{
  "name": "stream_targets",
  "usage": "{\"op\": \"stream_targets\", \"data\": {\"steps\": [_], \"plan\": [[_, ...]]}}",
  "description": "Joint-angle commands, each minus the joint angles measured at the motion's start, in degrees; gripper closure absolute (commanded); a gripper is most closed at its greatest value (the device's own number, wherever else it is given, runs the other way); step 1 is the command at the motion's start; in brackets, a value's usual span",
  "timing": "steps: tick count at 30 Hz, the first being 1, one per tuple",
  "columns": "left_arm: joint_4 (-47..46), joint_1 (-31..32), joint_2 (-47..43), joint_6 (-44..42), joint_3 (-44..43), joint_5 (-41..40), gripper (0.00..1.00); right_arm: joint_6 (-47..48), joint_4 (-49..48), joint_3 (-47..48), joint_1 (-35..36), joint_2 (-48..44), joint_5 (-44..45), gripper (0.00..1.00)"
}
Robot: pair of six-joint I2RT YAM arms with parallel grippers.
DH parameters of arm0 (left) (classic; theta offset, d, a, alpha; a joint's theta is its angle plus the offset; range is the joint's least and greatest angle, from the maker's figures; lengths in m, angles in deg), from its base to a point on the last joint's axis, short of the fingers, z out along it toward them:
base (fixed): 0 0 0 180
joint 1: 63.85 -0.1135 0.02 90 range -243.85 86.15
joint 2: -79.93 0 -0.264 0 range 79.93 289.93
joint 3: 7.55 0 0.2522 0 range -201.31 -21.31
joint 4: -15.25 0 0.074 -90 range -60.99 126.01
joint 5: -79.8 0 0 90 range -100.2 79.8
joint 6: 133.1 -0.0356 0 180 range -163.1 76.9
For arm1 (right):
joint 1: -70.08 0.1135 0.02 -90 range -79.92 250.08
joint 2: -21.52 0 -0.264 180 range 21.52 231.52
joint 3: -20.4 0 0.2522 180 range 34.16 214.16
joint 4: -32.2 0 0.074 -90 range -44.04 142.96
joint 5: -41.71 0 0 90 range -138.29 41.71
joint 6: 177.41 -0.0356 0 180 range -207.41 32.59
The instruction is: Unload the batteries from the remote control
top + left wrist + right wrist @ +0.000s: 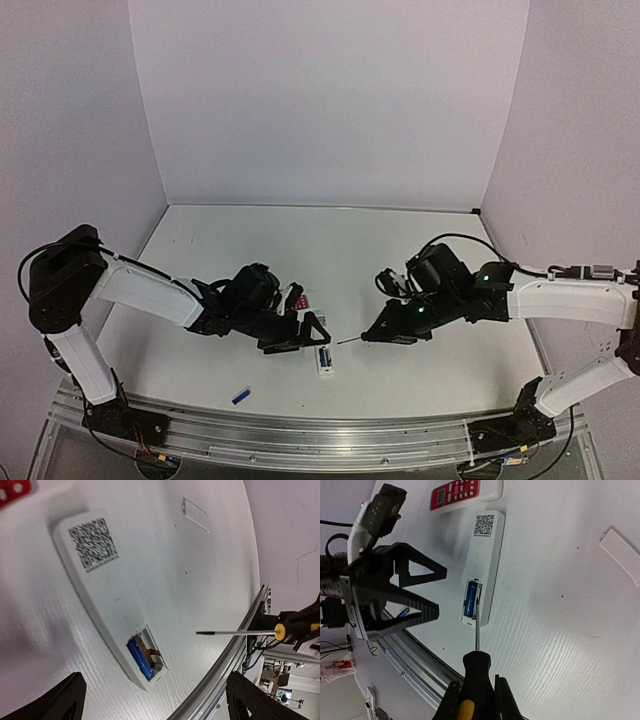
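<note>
The white remote control (100, 585) lies back-up on the table, QR sticker showing and its battery bay open. One blue battery (140, 660) sits in the bay, with the slot beside it bare. The other blue battery (241, 396) lies loose near the front rail. My left gripper (154, 682) is open and empty, with both fingers to the left of the remote's bay end. My right gripper (476, 697) is shut on the black-and-yellow screwdriver (476, 675). In the right wrist view the screwdriver's tip lines up with the bay (472, 600). In the top view the tip stops just right of the remote (325, 358).
The red-faced remote (462, 492) lies just beyond the white one. The detached white battery cover (620, 555) lies on the table to the right. The metal front rail (235, 650) runs close to the remote's bay end.
</note>
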Motion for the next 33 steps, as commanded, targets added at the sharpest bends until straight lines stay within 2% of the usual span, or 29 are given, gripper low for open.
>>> {"op": "stream_targets", "data": {"steps": [1, 8, 14, 33], "plan": [[2.3, -3.3, -3.9, 1.6, 0.7, -4.4, 0.06, 2.4, -2.1, 3.3, 1.0, 1.8, -3.7, 1.00], [7.2, -4.8, 1.1, 0.3, -7.0, -6.5, 0.29, 2.9, -2.1, 4.8, 1.8, 4.3, -3.9, 1.00], [8.2, -4.8, 4.9, -0.6, -10.6, -6.3, 0.41, 2.2, -2.1, 4.8, 1.8, 5.8, -3.1, 1.00], [6.1, -4.6, 9.8, 0.8, -10.5, -5.5, 0.45, 0.3, -3.4, 5.2, 1.9, 9.0, -2.8, 1.00]]}}
